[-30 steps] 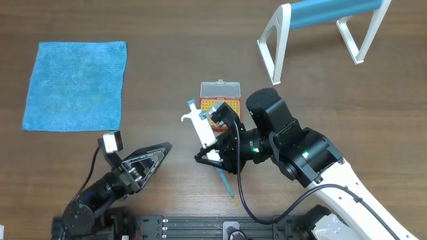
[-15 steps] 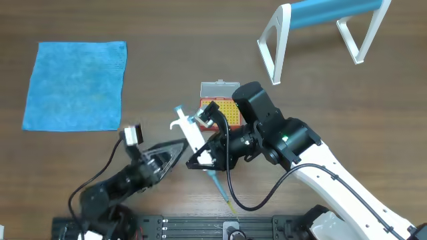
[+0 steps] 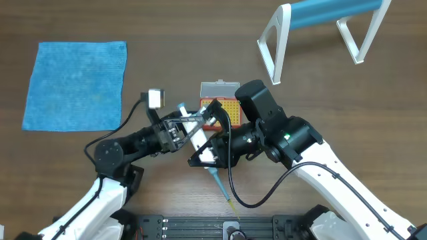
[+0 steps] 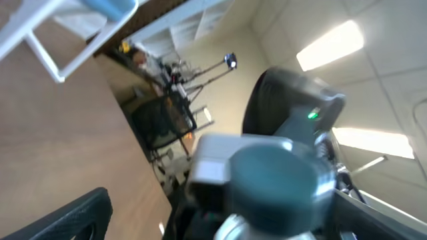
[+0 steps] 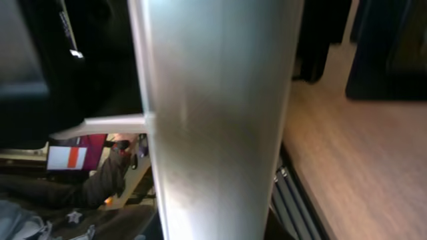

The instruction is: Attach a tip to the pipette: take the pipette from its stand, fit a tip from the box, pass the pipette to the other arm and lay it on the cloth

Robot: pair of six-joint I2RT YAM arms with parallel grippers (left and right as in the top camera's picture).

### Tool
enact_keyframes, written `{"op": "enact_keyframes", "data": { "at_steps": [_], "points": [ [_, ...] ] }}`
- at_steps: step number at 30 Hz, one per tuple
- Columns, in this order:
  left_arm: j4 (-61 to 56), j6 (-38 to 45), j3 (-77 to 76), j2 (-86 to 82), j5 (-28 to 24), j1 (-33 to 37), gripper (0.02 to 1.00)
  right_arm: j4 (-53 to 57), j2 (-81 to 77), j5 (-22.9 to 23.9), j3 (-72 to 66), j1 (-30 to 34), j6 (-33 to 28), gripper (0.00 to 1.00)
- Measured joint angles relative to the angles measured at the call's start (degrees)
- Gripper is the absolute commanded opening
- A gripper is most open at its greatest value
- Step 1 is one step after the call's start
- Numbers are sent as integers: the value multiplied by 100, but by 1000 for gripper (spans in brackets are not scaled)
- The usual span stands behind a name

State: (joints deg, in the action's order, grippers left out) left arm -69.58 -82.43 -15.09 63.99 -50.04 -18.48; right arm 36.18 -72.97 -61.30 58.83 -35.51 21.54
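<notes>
The pipette [image 3: 197, 138], held by the right gripper [image 3: 205, 152], may be dropped if released before the wide left gripper [image 3: 192, 125] is closed.

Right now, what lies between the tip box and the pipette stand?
Nothing. In the top view, the stretch of table from the tip box to the stand is bare wood.

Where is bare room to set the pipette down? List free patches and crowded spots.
Free: the cloth itself; wood between cloth and tip box, beyond the left arm; wood between tip box and stand. Crowded: the middle, where the left end effector and right end effector meet at the pipette, just before the tip box.
</notes>
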Motion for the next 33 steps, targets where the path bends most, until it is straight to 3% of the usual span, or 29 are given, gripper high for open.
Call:
{"op": "enact_keyframes", "data": {
  "at_steps": [6,11,12,13,14,15,18,22,33],
  "points": [
    [-170,-11,0,35,-251,0,998,28,0,70,0,546,-48,75],
    [22,-11,0,35,-278,15,998,157,0,-22,0,616,-177,73],
    [35,-11,0,35,-278,17,862,160,0,-42,0,616,-192,73],
    [37,-11,0,35,-278,17,621,160,0,-55,0,616,-201,73],
    [50,-15,0,35,-278,15,467,160,0,-61,0,616,-216,73],
    [59,-13,-2,35,-280,17,406,162,0,-63,0,616,-219,75],
    [57,-4,-2,35,-282,17,400,162,0,-79,0,616,-219,73],
    [55,-9,-2,35,-275,15,494,160,0,-103,0,616,-219,75],
    [55,-9,-2,35,-275,15,496,160,0,-343,0,616,-219,75]
  ]
}}
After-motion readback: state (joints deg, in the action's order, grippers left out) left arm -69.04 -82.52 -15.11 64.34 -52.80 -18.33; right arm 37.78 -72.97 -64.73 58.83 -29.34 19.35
